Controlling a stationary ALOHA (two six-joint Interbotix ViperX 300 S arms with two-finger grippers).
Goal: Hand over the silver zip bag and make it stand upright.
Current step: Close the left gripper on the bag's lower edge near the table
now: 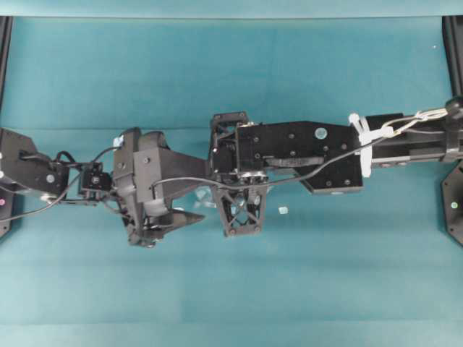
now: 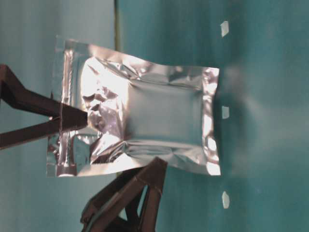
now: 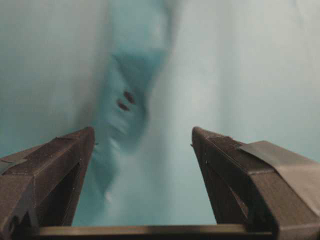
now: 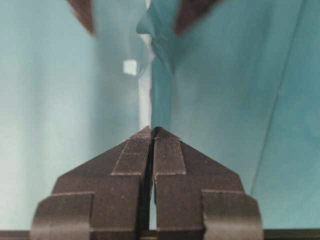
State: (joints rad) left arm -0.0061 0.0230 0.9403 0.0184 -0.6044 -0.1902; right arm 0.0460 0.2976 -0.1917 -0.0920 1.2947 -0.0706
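My right gripper is pressed together on the top edge of the silver zip bag — in my right wrist view the two ribbed fingers meet with the thin edge of the bag running straight out from between them. In the table-level view, which is turned on its side, the bag is a crinkled foil pouch with sealed borders. Its zip strip end is nipped by dark fingers coming in from the left of the picture, and its opposite end faces the teal table; whether that end touches the table I cannot tell.

My left gripper stands wide apart and holds nothing. Its wrist view shows both fingers with a clear gap between them, and the blurred bag beyond that gap. In the table-level view a dark latticed finger comes up from the bottom of the frame to the bag's long edge.

From overhead my two arms meet near the middle of the table — the left gripper just beside the right gripper, with only a sliver of the bag showing between them. A small white scrap lies on the table just right of them.
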